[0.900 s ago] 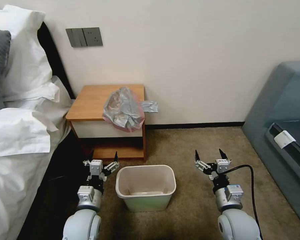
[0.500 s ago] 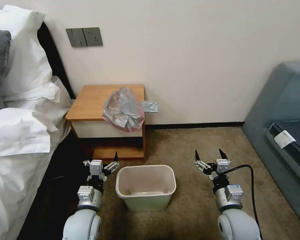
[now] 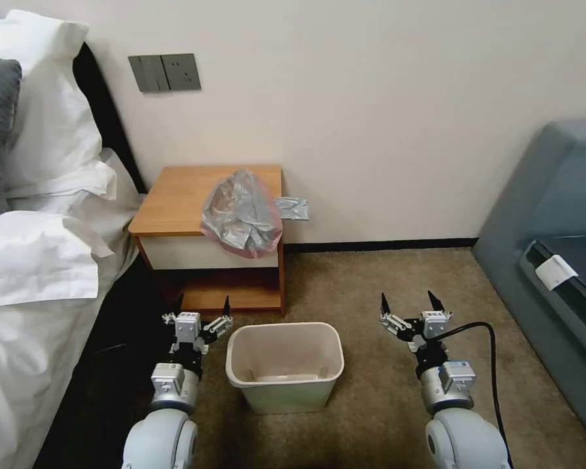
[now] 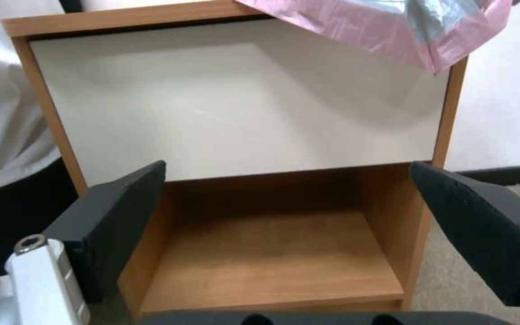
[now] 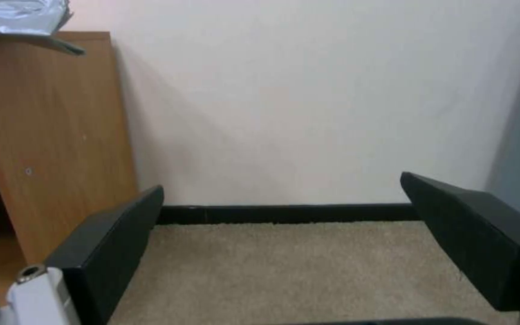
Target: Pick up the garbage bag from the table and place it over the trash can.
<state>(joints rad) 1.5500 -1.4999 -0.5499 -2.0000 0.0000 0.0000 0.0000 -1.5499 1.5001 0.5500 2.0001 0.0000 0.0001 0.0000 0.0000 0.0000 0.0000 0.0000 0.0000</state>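
In the head view, both your grippers are spread and empty: left gripper point(image 3: 202, 311) beside the trash can point(image 3: 284, 367), right gripper point(image 3: 408, 306) on the other side. The garbage bag point(image 3: 242, 213) lies ahead on the table point(image 3: 176, 198) (untouched).

In the left wrist view, the bag's pink edge point(image 4: 386, 31) hangs above the spread fingers point(image 4: 122, 207).

In the right wrist view, only a grey corner of the bag point(image 5: 22, 16) lies far up beyond the gripper, so the pickup is not begun; you must reach up and forward.

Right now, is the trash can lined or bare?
Bare: the trash can shows its plain inside, and the garbage bag lies crumpled on the nightstand.
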